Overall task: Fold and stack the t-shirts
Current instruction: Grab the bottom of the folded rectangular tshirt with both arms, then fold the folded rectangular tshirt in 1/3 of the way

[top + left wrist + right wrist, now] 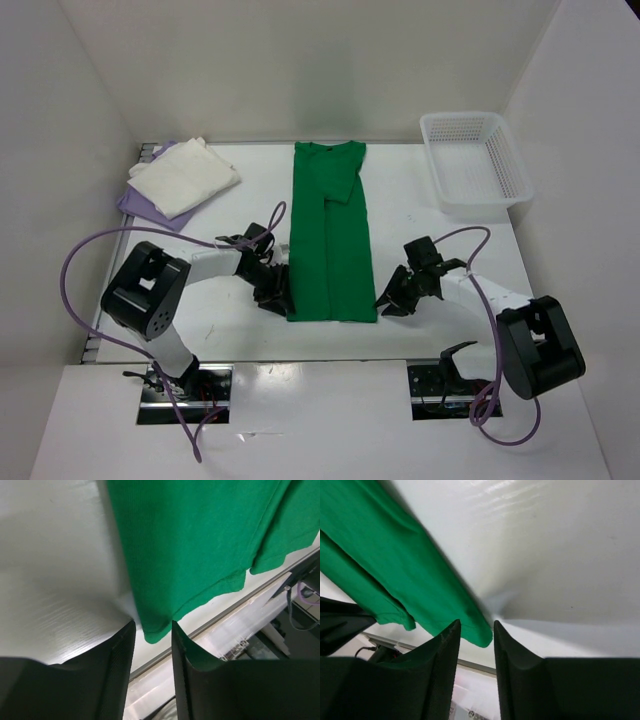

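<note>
Lying folded lengthwise is the green t-shirt (pixel 331 230).

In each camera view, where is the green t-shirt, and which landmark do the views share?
Top external: the green t-shirt lies as a long strip in the middle of the table.
Left wrist: upper right, one hem corner reaching bottom centre.
Right wrist: upper left, running diagonally down to the centre.
Shared landmark: the shirt's bottom hem, near the table's front edge.

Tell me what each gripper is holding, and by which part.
Nothing is clamped. The left gripper and right gripper stand open, each at a near hem corner of the green t-shirt.
</note>
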Action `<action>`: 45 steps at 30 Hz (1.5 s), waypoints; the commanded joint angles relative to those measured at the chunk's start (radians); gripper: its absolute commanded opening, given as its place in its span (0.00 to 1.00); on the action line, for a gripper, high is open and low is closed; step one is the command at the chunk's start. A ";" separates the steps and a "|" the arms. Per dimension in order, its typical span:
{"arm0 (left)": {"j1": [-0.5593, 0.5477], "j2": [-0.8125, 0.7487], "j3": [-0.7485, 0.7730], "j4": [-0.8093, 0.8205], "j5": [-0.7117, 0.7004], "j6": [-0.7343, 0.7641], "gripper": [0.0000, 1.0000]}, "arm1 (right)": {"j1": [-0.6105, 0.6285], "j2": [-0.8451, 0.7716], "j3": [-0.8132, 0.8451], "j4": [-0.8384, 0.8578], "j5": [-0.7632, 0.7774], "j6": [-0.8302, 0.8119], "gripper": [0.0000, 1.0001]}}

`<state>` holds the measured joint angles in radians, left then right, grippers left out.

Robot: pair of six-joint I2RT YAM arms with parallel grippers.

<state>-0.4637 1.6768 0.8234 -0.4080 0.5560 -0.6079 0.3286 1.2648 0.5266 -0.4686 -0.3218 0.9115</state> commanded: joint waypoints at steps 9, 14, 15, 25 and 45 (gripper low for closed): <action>-0.013 0.027 -0.018 0.004 0.002 0.027 0.29 | 0.029 0.042 -0.046 0.087 -0.062 0.020 0.28; -0.024 -0.003 -0.066 0.026 0.024 -0.009 0.13 | 0.040 0.042 -0.046 0.082 -0.082 0.020 0.01; -0.024 -0.024 -0.075 0.026 0.024 -0.009 0.10 | 0.053 0.016 -0.046 0.055 -0.082 0.020 0.00; -0.013 -0.253 -0.072 -0.202 0.039 -0.047 0.04 | 0.121 -0.209 0.012 -0.212 -0.143 0.058 0.00; 0.298 0.242 0.572 -0.002 -0.062 -0.033 0.03 | -0.082 0.629 0.904 -0.025 0.001 -0.338 0.00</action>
<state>-0.1787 1.8656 1.3197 -0.4515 0.5194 -0.6521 0.2661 1.8481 1.3399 -0.5411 -0.3592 0.6266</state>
